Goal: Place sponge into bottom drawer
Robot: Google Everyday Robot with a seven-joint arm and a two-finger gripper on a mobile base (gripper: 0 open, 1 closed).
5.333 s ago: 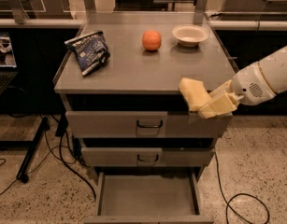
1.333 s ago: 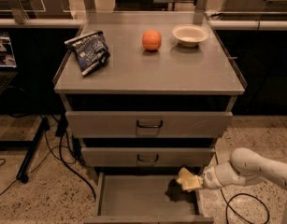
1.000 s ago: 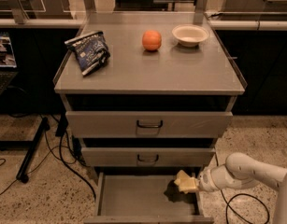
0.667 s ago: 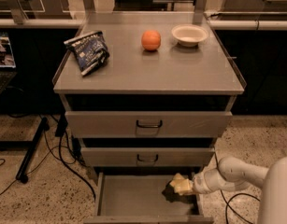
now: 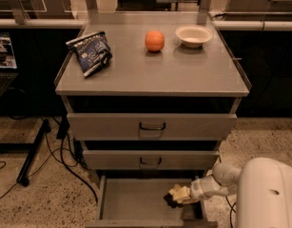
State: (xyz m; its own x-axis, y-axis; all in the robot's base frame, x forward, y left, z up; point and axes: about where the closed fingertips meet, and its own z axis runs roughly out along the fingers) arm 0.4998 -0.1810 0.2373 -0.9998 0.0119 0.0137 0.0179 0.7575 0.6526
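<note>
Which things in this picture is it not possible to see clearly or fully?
Camera view: whether the sponge touches the floor of the bottom drawer; the claw at the drawer's right side partly covers it.
Camera view: the drawer's front is cut off by the lower edge.

No legible text found. Print on the blue bag (image 5: 91,52), far up-left of the gripper (image 5: 179,198), is unreadable. Gripper grips the sponge (image 5: 177,191) inside the bottom drawer (image 5: 133,201), right side.

Dark chip bag (image 5: 91,52), orange ball (image 5: 154,41), white bowl (image 5: 194,34) on grey cabinet top (image 5: 150,77)
</note>
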